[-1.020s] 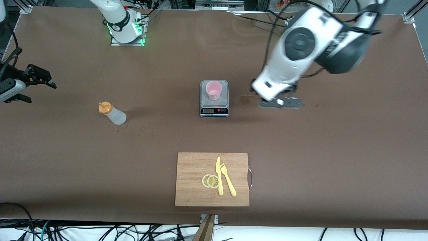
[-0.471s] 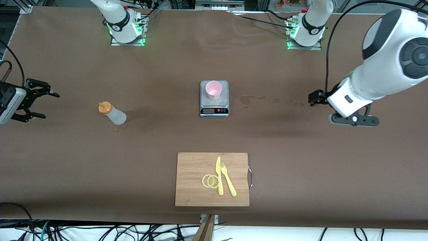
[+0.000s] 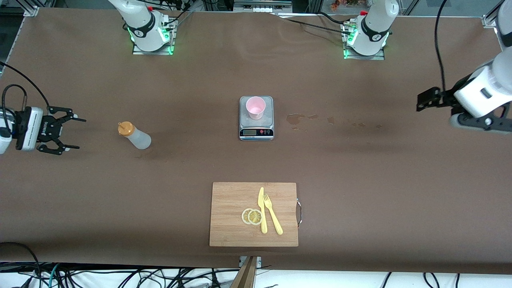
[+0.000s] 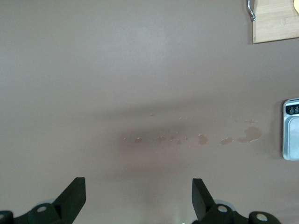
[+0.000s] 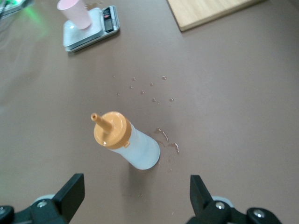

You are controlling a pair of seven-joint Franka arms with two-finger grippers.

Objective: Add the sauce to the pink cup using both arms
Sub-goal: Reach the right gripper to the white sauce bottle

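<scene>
Sauce (image 3: pixel 135 136) upright, nozzle up, beside right claw (image 3: pixel 68 133).

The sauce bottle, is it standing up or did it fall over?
Standing up. The bottle rests on its base on the table, orange cap on top.

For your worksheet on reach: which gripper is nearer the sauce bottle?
Right. The right gripper is open beside the sauce bottle, at the right arm's end. The left gripper is open at the table's left-arm end.

White jointed arms (image 3: pixel 140 20) with black bands, black cables, green-lit bases (image 3: pixel 152 48)
</scene>
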